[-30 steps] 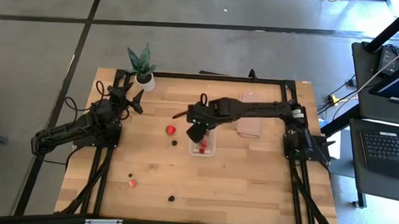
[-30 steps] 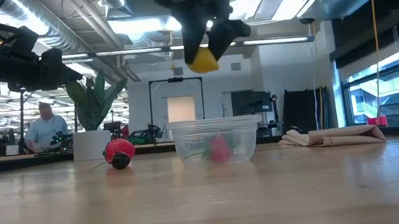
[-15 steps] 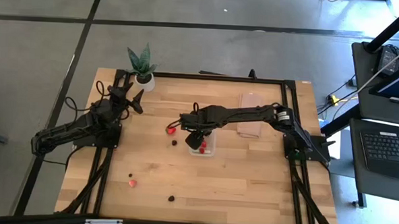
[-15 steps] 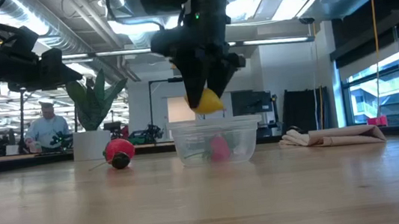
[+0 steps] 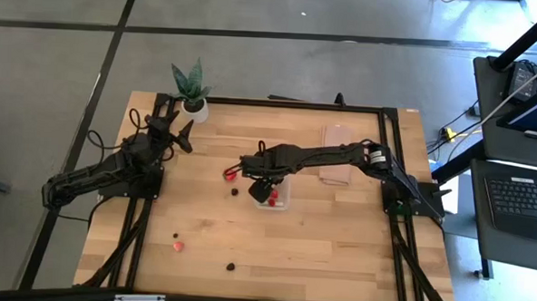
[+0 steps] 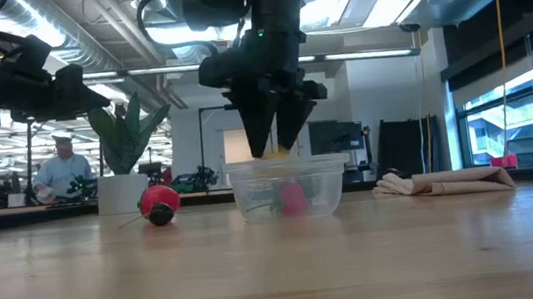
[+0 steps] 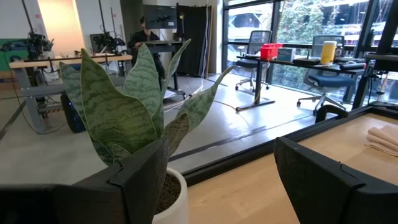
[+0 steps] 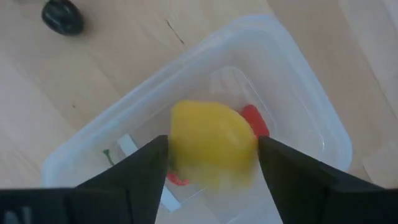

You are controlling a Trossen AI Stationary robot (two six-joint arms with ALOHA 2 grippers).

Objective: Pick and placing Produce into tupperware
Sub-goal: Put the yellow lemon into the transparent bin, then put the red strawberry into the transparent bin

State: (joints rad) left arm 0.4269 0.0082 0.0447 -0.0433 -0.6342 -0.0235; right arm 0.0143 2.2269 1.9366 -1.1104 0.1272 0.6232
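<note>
The small clear plastic rectangular container with rounded corners (image 5: 274,194) sits near the middle of the light wooden table (image 5: 337,244), and it already holds some red produce: a red strawberry (image 8: 254,119) shows at its floor in the right wrist view, and a pinkish-red piece (image 6: 292,199) shows through its wall in the low view. The right gripper (image 8: 211,163) hangs directly over the container's opening, its two dark fingers spread to either side of a yellow lemon (image 8: 213,146); the lemon looks blurred and sits in the gap between them, so it may be just released and dropping, though I cannot tell whether the fingers touch it. In the low view the fingertips point down just above the rim, with a sliver of yellow between them. Several pieces are left on the table: a red strawberry (image 5: 230,174) and a small dark berry (image 5: 235,192) just beside the container, and well apart toward the near edge another small dark berry (image 5: 175,235), a pinkish piece (image 5: 178,246) and a third dark berry (image 5: 232,266). The left gripper (image 7: 217,180) waits with its fingers wide apart and empty, near the green potted plant (image 5: 191,88) at the table's far corner. I judge the task roughly a third to halfway done.
</note>
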